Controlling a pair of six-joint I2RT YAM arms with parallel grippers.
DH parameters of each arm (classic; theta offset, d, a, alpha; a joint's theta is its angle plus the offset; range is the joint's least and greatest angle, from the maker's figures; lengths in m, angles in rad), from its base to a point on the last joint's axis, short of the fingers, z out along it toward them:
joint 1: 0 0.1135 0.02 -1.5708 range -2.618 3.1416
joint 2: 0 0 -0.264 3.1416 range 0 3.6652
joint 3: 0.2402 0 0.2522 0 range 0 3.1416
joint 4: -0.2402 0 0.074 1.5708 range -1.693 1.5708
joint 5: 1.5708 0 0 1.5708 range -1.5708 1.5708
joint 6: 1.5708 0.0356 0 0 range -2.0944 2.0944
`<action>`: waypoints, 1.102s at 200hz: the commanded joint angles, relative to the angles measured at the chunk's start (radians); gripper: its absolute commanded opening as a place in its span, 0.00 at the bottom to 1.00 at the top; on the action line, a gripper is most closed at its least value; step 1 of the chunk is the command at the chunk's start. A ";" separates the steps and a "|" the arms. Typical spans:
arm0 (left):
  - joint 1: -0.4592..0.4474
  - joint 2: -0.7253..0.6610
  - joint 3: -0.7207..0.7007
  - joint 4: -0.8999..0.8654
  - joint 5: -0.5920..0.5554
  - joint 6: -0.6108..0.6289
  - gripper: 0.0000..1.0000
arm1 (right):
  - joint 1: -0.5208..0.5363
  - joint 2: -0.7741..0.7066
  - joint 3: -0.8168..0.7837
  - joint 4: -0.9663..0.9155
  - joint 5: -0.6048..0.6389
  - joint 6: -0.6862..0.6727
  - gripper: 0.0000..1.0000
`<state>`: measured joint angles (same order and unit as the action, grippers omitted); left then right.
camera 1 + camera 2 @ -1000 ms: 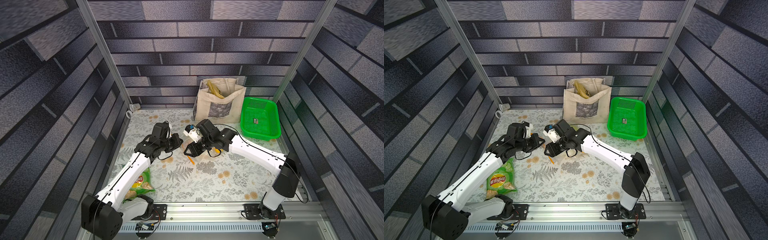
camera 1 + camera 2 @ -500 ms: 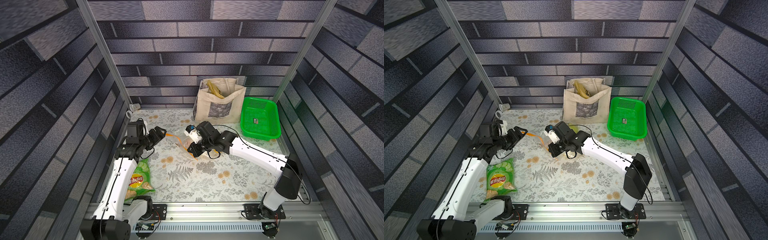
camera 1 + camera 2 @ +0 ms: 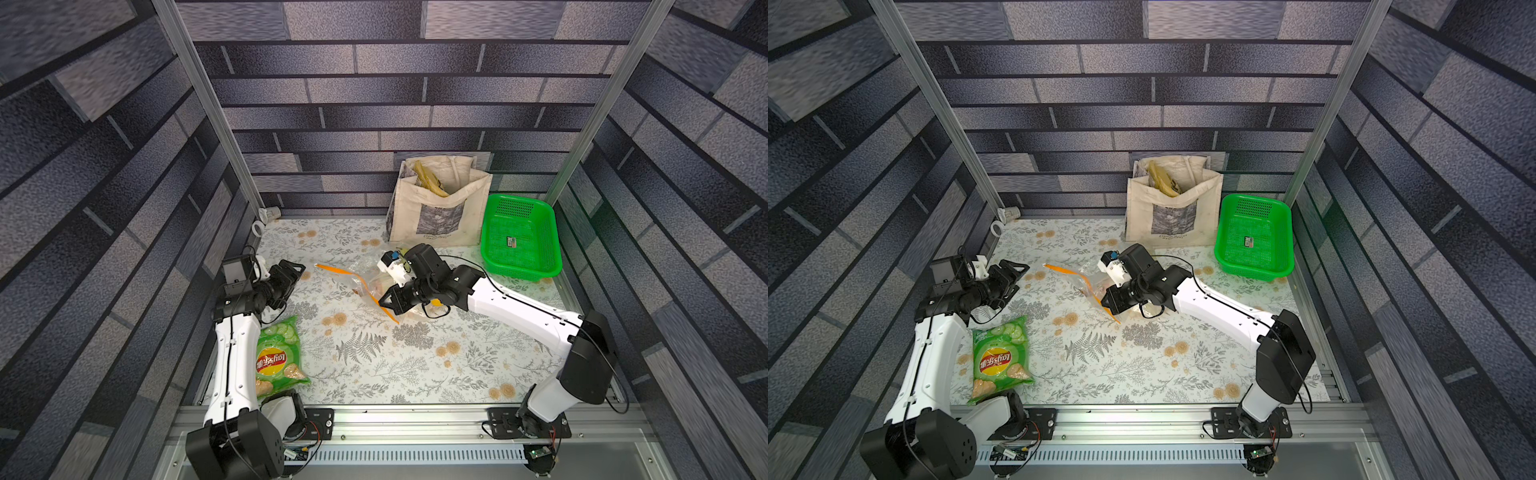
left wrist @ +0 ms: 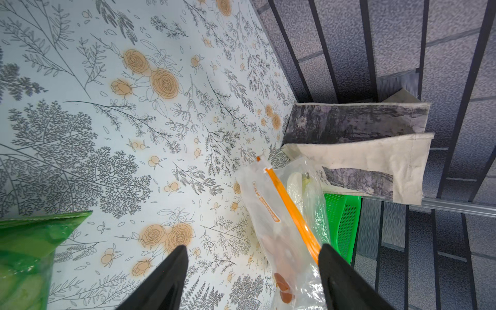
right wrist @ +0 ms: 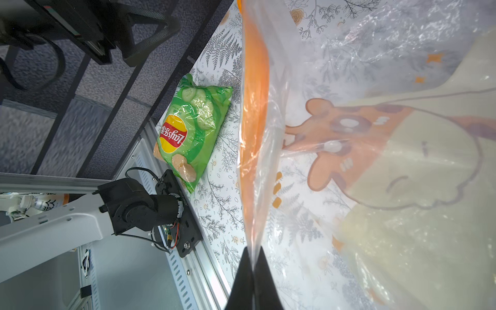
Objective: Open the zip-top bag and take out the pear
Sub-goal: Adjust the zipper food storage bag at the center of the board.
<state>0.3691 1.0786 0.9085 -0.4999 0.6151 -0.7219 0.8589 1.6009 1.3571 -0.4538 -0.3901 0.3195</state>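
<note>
Pinching the near end of the orange zip strip (image 3: 376, 298), the right pincer (image 5: 252, 259) lifts the zip-top bag (image 3: 360, 275), pear (image 4: 308, 193) inside, off mid-counter (image 3: 374, 357), presumably anchoring it for the empty, wide-open left pincer (image 3: 296, 271) nearby.

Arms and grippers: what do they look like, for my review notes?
Both arms have glossy white link shells, the left arm and right arm, with black joints and bases and thin black cables running along them. The left gripper and right gripper are black with tapered fingers.
</note>
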 commanded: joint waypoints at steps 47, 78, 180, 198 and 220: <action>0.015 0.157 -0.091 0.395 0.216 0.022 0.60 | -0.107 -0.129 -0.065 0.057 -0.162 0.066 0.00; -0.033 0.227 -0.039 0.522 0.254 0.115 0.62 | -0.191 -0.168 -0.077 0.031 -0.304 0.041 0.00; -0.165 0.559 0.565 -0.107 0.549 1.117 0.65 | -0.321 -0.147 0.021 -0.171 -0.541 -0.137 0.00; -0.137 0.596 0.625 -0.270 0.610 1.281 0.67 | -0.341 -0.145 0.030 -0.187 -0.561 -0.152 0.00; -0.087 0.621 0.610 -0.305 0.656 1.343 0.67 | -0.364 -0.142 0.046 -0.205 -0.582 -0.165 0.00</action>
<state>0.2314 1.6695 1.5085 -0.6037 1.1664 0.3832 0.5205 1.4509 1.3556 -0.6098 -0.9154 0.1959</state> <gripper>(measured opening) 0.670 0.052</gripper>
